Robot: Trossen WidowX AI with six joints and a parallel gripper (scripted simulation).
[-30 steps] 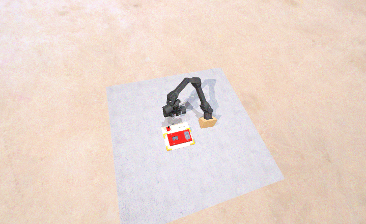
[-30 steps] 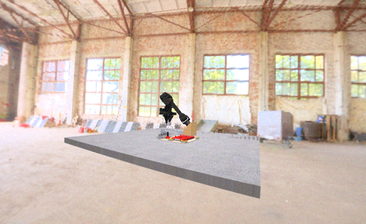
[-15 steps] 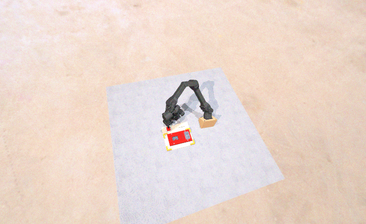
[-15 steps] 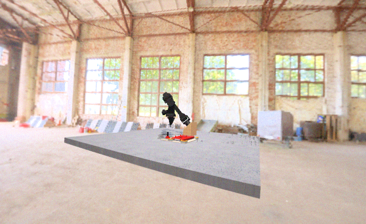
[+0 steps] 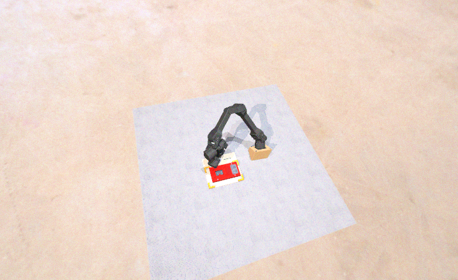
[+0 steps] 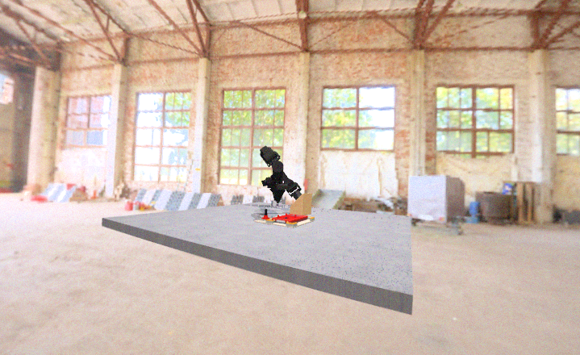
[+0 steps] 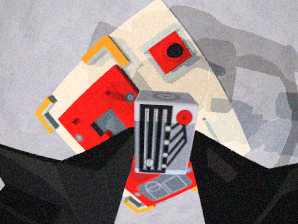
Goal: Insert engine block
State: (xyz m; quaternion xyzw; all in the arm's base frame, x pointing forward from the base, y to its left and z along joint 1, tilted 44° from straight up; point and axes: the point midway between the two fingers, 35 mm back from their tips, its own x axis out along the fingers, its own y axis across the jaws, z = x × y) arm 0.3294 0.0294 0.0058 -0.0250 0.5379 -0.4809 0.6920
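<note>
grey engine block held above the board, beside the red car body

the light-grey, box-shaped engine block (image 7: 166, 134) with black stripes and a red disc is clamped between the fingers of the black two-finger gripper (image 5: 215, 157) (image 6: 277, 199) (image 7: 162, 135). in the wrist view the block is seen in front of the red, flat, rectangular car body (image 5: 224, 172) (image 6: 290, 218) (image 7: 92, 112), and it is not seated in the opening.

the car body is bordered near its corners by yellow angled brackets (image 5: 211, 186) (image 7: 105, 49), and under it a cream flat board (image 5: 220, 181) (image 7: 150, 20) is seen. beside the car body, on the same board, a red square piece with a black round knob (image 6: 265, 215) (image 7: 174, 50) is set. bare grey tabletop (image 5: 258, 223) (image 6: 348, 251) is seen around the board. by the tan block-shaped base (image 5: 260, 153) (image 6: 302, 204), well apart from the gripper, the black jointed arm (image 5: 237, 108) (image 6: 269, 155) is carried; it is bent high, its forearm sloped down toward the car body.
</note>
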